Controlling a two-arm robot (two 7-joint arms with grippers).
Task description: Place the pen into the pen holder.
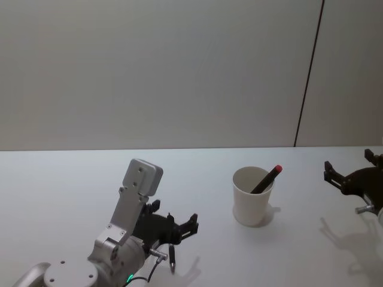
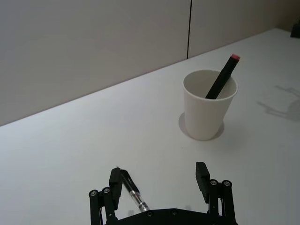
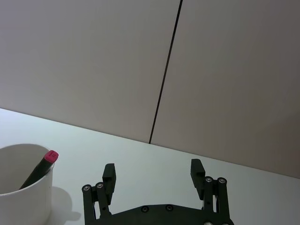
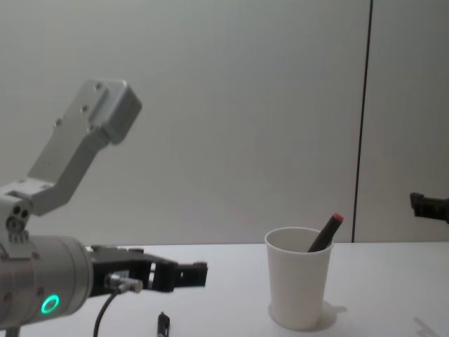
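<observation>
A black pen (image 2: 131,190) with a silver section lies flat on the white table (image 1: 72,185), also seen as the pen (image 1: 172,258) near the front edge. My left gripper (image 2: 158,180) hovers open just above it, and the pen sits close to one finger. The pen holder (image 1: 252,199) is a white paper cup standing upright at mid-table, to the right of my left gripper (image 1: 176,216). A second black pen with a red cap (image 1: 267,179) leans inside it. My right gripper (image 1: 350,164) is open at the table's right edge, apart from the cup (image 3: 23,192).
A plain grey wall with a dark vertical seam (image 1: 308,72) stands behind the table. Bare tabletop lies between my left gripper and the cup (image 2: 207,107). The left arm's grey elbow link (image 4: 84,140) rises above the table on the left.
</observation>
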